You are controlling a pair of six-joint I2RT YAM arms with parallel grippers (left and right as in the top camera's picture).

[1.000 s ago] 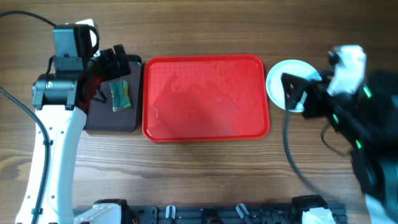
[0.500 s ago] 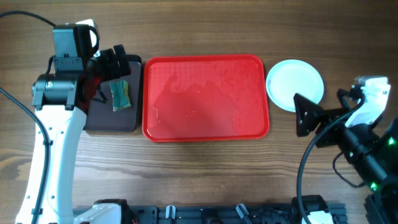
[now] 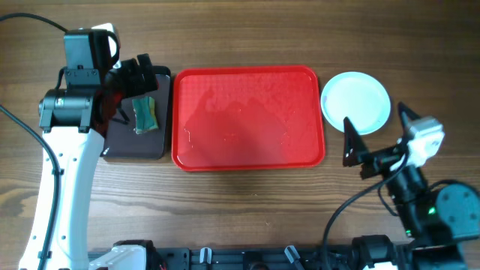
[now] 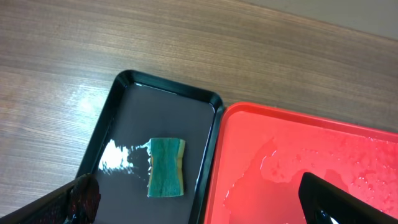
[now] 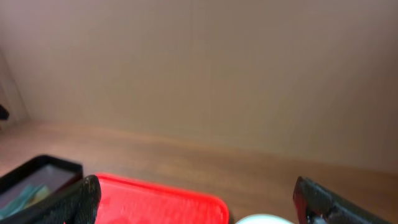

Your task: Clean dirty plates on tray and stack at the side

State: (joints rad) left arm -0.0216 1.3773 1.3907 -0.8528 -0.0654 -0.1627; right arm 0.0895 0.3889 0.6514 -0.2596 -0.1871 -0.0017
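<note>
Overhead view, contents of wooden surface (image 3: 247, 217):

- Tray (image 3: 247, 116): red, rectangular, rounded corners, raised rim; lies at centre of surface; a film of water and droplets shows on its floor
- Plates (image 3: 355, 94): a round white to pale aqua disc on the surface just beside the tray's right short edge, at its far corner, off the tray; from above only the top plate shows, and how many lie beneath it cannot be told
- Dark tray (image 3: 135, 142): narrower, black-rimmed, set against the red tray's left edge
- Sponge (image 3: 145, 115): green with a yellow side, lying flat in the dark tray; left wrist view shows a pale wet patch just beside it
- Left gripper (image 4: 198, 184): jaws wide apart, nothing between them, hanging over the dark tray and the red tray's left rim
- Right gripper (image 3: 373, 116): jaws wide apart, holding nothing, at the near side of the plates; right wrist view looks out level across the red tray's far end towards a plain wall
</note>
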